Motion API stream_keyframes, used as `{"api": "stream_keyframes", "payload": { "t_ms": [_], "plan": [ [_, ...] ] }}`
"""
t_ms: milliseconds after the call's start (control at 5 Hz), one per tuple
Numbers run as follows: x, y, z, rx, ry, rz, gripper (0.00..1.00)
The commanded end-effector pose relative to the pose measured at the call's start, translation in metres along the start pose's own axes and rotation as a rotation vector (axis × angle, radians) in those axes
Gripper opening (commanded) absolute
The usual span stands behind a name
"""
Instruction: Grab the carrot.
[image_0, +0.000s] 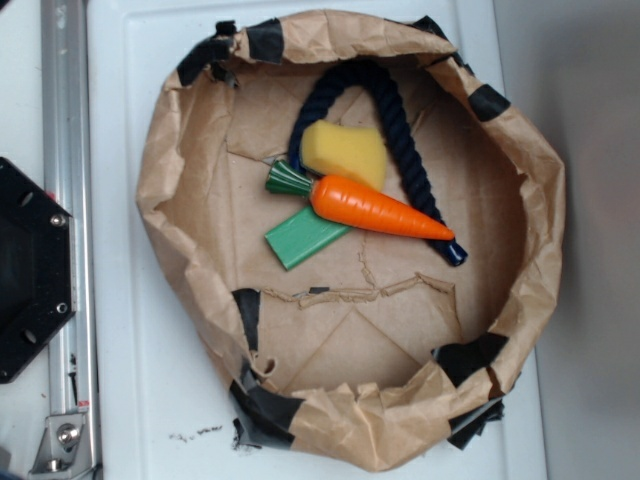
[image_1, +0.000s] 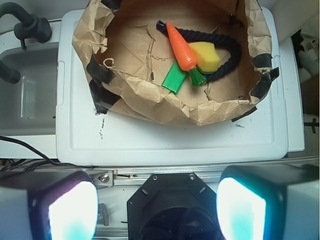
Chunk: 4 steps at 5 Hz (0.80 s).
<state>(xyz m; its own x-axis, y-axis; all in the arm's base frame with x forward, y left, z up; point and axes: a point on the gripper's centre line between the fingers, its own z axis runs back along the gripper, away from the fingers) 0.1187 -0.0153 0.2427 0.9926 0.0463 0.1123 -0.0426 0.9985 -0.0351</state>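
Wrist view: carrot (image_1: 181, 47) far beyond fingers (image_1: 70, 210).

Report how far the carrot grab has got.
Done: nothing yet. The carrot lies in the paper bowl, resting on the green block and against the sponge, untouched. In hand: the gripper is open, well back from the bowl in the wrist view. Left: approach, descend, close on the carrot, lift.
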Motion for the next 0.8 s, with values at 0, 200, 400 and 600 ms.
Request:
{"api": "stream_keyframes", "payload": {
  "t_ms": [0, 200, 400, 600],
  "plan": [
    [0.000, 0.000, 0.000, 0.000, 0.000, 0.000, 1.00],
    [0.046, 0.014, -0.041, -0.033, 0.035, -0.027, 1.00],
    [0.092, 0.013, -0.076, -0.009, 0.027, -0.118, 1.00],
    [0.116, 0.022, -0.133, 0.032, 0.121, -0.126, 1.00]
  ]
}}
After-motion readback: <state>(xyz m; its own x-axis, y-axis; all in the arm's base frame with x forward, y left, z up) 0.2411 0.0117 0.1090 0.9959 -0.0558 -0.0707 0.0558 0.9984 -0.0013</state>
